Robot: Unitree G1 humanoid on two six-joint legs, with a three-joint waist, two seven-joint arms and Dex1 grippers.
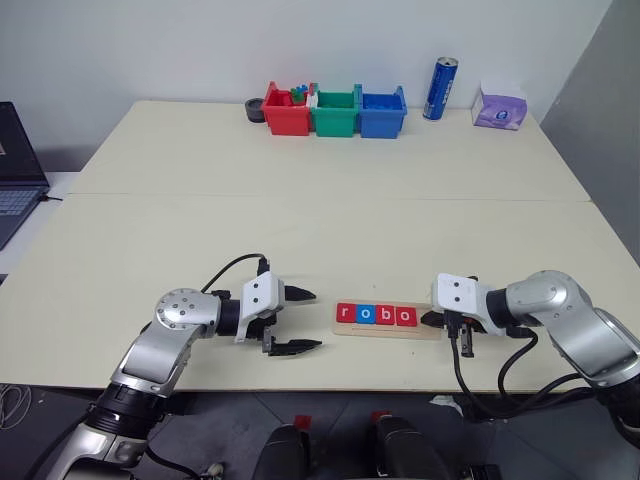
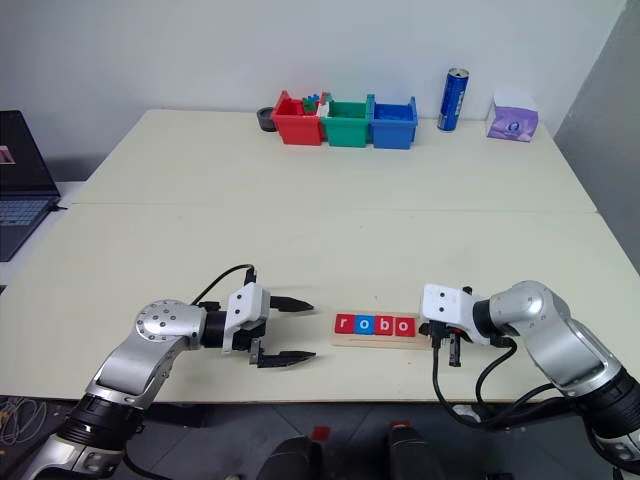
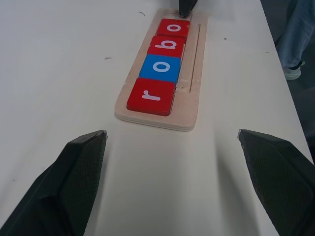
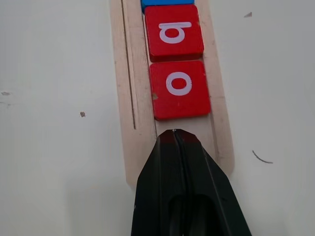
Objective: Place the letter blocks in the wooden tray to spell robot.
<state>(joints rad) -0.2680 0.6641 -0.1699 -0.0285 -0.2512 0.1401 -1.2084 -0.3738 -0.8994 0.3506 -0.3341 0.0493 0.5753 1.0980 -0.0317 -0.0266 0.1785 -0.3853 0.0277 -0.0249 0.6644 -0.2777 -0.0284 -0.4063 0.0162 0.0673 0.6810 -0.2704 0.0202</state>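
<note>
Four letter blocks (image 1: 376, 315) (r, o, b, o) lie in the wooden tray (image 1: 425, 331) near the table's front edge; judging by this, the t is wanting. Right gripper (image 4: 173, 142), jaws together, hangs over the bare end slot; left gripper (image 1: 297, 320) gapes empty off the tray's other end

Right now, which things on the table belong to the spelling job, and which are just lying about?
Job: wooden tray; four letter blocks in it: red r, blue o, red b, red o.

Lying about: red bin, green bin, blue bin, blue can, tissue pack, laptop.
</note>
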